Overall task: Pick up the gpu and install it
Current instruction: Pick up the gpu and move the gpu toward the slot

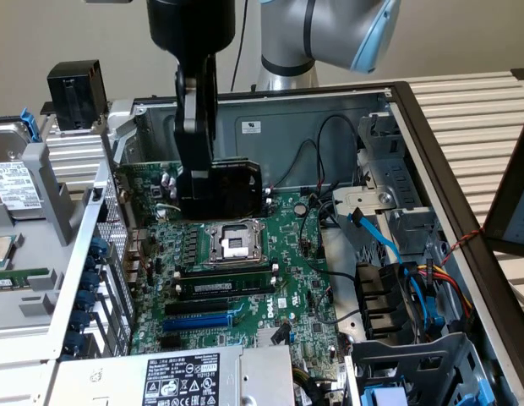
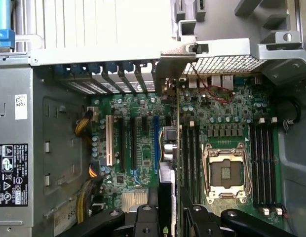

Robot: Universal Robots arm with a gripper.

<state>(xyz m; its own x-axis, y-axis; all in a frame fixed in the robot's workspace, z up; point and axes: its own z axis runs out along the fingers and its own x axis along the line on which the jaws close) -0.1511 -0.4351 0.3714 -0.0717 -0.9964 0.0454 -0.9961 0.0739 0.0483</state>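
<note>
**Status.** The gripper [image 1: 197, 194] is pinching the gpu [image 1: 232, 188]. One finger lies across the black fan shroud, and in the wrist view the card runs edge-on between the two fingers. The card hangs upright inside the open computer case [image 1: 270, 127], above the motherboard [image 1: 287, 254]. In the exterior view it sits just beyond the CPU socket [image 1: 232, 243].

**Progress.** I judge the pick-up complete, since the card is clear of any surface and carried by the gripper alone. Installation is not done. The card appears to be held above the board rather than seated, and the blue expansion slot [image 1: 199, 321] and the black slots beside it stand bare.

**Not established.**
- The card's connector edge is out of sight, so I cannot tell which slot lies directly beneath it.
- The far finger is hidden behind the shroud.
- What I take for the silver end bracket [image 2: 169, 74] sits near the rear slot openings, but I cannot make out its alignment.
</note>
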